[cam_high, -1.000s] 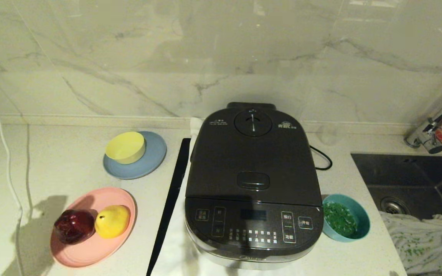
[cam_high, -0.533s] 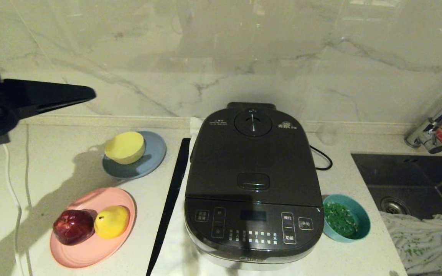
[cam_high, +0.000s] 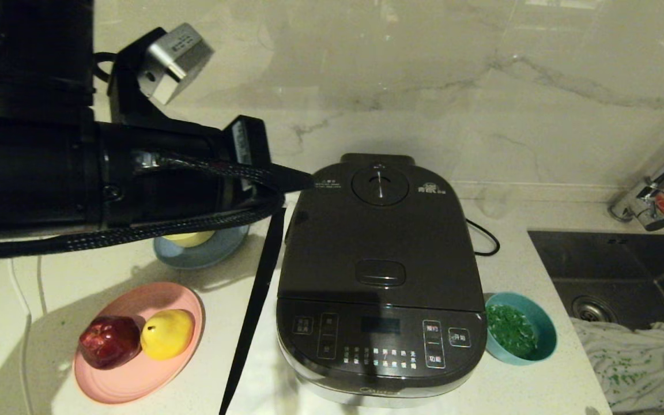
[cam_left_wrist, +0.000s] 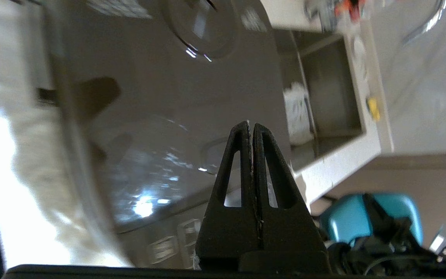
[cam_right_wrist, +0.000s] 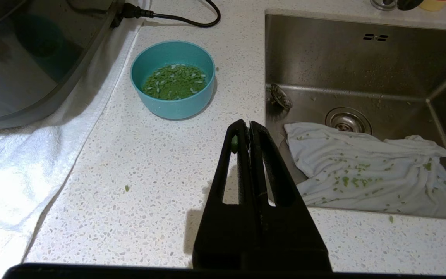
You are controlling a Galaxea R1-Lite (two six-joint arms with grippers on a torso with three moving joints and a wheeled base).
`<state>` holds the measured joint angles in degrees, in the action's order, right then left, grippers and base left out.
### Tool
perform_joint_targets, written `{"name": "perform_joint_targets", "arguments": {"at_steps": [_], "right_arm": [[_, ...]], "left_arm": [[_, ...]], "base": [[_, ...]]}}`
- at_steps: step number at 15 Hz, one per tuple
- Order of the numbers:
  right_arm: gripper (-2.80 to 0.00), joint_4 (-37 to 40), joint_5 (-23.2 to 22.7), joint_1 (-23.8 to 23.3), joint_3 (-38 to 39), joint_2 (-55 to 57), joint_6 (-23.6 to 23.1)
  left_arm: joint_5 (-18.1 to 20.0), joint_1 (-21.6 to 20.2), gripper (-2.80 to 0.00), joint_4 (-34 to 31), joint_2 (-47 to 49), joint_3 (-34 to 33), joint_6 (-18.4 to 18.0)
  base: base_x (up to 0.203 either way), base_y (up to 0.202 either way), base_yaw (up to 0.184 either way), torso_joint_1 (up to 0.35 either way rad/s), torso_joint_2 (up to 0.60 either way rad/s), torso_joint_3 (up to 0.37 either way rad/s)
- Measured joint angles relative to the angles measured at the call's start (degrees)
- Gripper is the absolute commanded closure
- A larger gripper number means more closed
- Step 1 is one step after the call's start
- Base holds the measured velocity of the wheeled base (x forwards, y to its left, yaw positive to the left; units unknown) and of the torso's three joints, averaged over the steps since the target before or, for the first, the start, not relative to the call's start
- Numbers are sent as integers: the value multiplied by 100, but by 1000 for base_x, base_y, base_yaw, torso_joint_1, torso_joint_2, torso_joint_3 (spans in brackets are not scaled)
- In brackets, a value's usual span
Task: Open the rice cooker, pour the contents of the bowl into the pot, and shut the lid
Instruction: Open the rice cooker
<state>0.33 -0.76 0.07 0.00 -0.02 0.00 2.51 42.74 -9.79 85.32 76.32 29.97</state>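
Observation:
The dark grey rice cooker (cam_high: 381,276) stands mid-counter with its lid (cam_high: 378,242) down, so the pot is hidden. The lid's release button (cam_high: 380,272) sits just behind the front panel. My left arm reaches in from the left, and its shut gripper (cam_high: 306,180) hovers over the lid's back left corner. In the left wrist view that gripper (cam_left_wrist: 251,124) points across the lid (cam_left_wrist: 161,100) with nothing held. The teal bowl (cam_high: 519,334) of chopped green stands right of the cooker. My right gripper (cam_right_wrist: 248,126) is shut and empty, low over the counter in front of the bowl (cam_right_wrist: 172,83).
A pink plate (cam_high: 136,374) with a red apple and a yellow pear lies front left. Behind it, a yellow bowl on a grey-blue plate (cam_high: 193,253) is partly covered by my arm. A sink (cam_high: 614,271) with a white cloth (cam_high: 637,363) lies on the right.
My left arm has swung in from the left edge, passing over the plates until its fingertips reach the cooker's back left corner. Cooker, bowl and right gripper have not moved.

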Motion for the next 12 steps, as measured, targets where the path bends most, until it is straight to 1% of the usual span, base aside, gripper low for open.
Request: {"name": "perform_joint_targets", "arguments": {"at_steps": [1,4,6,8,12], "right_arm": [[0,1,-1,0,0,0,0],[0,2,1,0,0,0,0],[0,0,-1,0,0,0,0],[0,0,-1,0,0,2,0],[0,2,1,0,0,0,0]], "left_arm": [[-52,137,0,6,117,23,2],[-172,367,0,9,432,58,164],[-290,511,0,8,619,47,208],[-462,640,0,17,811,-21,234],[-579,784,0,87,1104,-88,319]], "base": [[0,0,0,0,0,0],[0,0,0,0,0,0],[0,0,0,0,0,0],[0,0,0,0,0,0],[0,0,0,0,0,0]]}}
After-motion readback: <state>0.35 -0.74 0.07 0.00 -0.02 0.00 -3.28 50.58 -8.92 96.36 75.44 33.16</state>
